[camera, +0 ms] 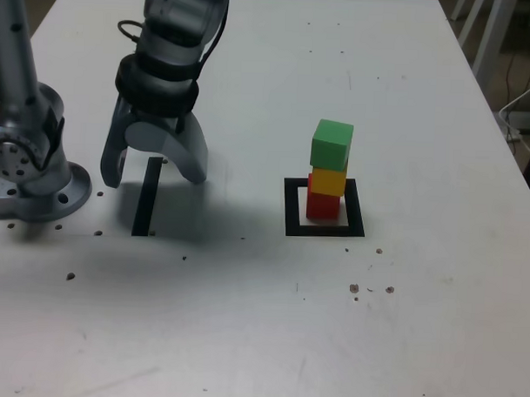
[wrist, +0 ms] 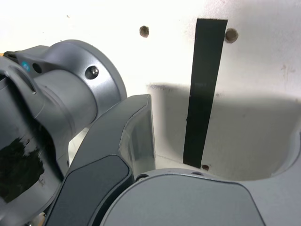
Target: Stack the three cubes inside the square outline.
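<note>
Three cubes stand stacked inside the square outline [camera: 324,228] of black tape: the red cube [camera: 323,205] at the base, the yellow cube [camera: 328,181] on it, and the green cube [camera: 331,145] on top, shifted a little to the exterior view's right. My gripper [camera: 153,174] hangs well to the exterior view's left of the stack, pointing down over the straight black strip [camera: 146,197], jaws spread wide with nothing between them. The wrist view shows the same black strip [wrist: 204,92] and one grey finger [wrist: 134,136]; no cube appears there.
The arm's grey base [camera: 31,177] is bolted to the white table [camera: 243,328] at the exterior view's left edge. Small screw holes [camera: 371,289] dot the tabletop. Cables [camera: 520,112] hang past the table's right edge.
</note>
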You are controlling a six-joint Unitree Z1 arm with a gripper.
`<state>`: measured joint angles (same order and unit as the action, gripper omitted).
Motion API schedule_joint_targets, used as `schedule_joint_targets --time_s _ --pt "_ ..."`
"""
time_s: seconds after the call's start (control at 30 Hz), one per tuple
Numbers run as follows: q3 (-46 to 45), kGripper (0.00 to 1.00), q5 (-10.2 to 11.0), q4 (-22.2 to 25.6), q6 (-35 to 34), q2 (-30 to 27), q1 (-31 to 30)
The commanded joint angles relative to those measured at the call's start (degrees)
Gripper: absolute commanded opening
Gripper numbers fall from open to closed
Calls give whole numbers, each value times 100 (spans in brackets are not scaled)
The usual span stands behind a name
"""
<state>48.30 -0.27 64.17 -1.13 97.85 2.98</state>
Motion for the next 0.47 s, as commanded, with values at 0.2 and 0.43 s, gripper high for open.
schedule_joint_targets --time_s 0.2,0.43 --pt "-119 99 9 -140 107 57 136" --pt "-106 99 5 -130 113 40 141"
